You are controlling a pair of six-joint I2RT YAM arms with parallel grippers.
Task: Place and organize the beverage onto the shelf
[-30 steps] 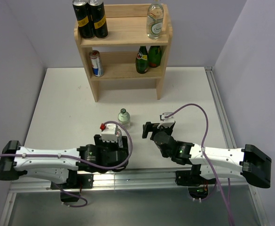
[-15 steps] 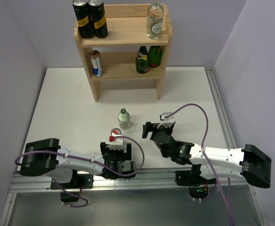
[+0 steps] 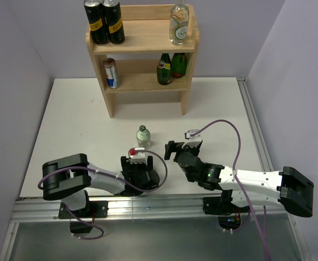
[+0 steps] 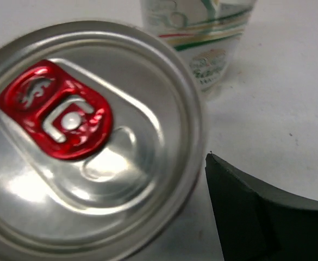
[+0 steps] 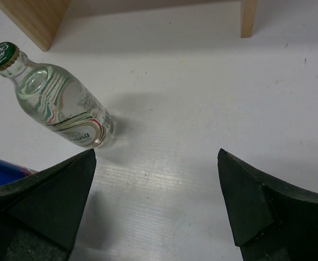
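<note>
The pale wood shelf point(image 3: 148, 38) stands at the far edge of the table. A silver can with a red tab point(image 3: 132, 152) stands upright near the table's front, and its top fills the left wrist view point(image 4: 88, 141). My left gripper point(image 3: 136, 159) is down around the can. One dark finger point(image 4: 256, 212) shows beside the rim with a gap; the other is hidden. A clear bottle with a green cap point(image 3: 142, 136) stands just beyond the can point(image 4: 202, 38) point(image 5: 61, 103). My right gripper point(image 3: 172, 150) is open and empty to the bottle's right point(image 5: 156, 163).
The shelf's top holds two black cans point(image 3: 105, 22) and a clear bottle point(image 3: 179, 24). Its middle tier holds a silver-blue can point(image 3: 111, 73) and two green bottles point(image 3: 169, 68). A metal rail point(image 3: 164, 204) runs along the table's near edge.
My left arm has folded in, its elbow swinging right toward the table. Its wrist has dropped, and the gripper is now around the red-tab can. The right arm and the bottle have not moved.
</note>
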